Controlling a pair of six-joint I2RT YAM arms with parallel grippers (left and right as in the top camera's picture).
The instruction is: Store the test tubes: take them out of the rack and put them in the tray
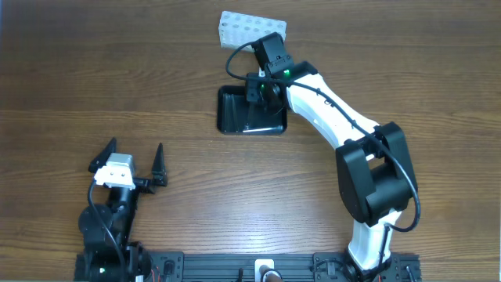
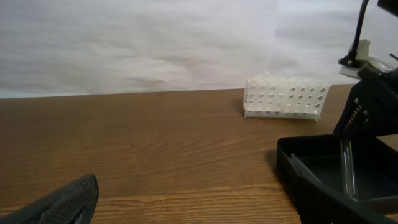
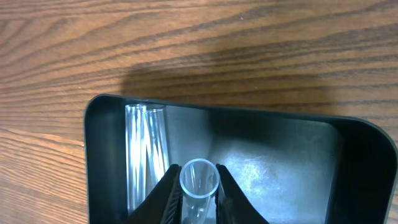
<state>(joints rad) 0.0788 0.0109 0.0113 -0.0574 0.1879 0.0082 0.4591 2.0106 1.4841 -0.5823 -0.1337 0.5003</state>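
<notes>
A white test tube rack (image 1: 250,31) (image 2: 286,98) stands at the far side of the table, its holes looking empty. In front of it lies the black tray (image 1: 231,119) (image 2: 305,169) (image 3: 102,155). My right gripper (image 1: 264,88) (image 3: 199,193) hangs over the tray, shut on a clear test tube (image 3: 199,180) (image 2: 347,165) held upright with its open mouth facing the wrist camera. Two clear tubes (image 3: 145,149) lie along one wall of the tray. My left gripper (image 1: 135,159) is open above bare table at the near left.
Bare wooden tabletop (image 1: 117,70) surrounds the tray and rack. The right arm (image 1: 344,125) stretches diagonally from the near right toward the tray. A white wall (image 2: 155,43) stands behind the table's far edge.
</notes>
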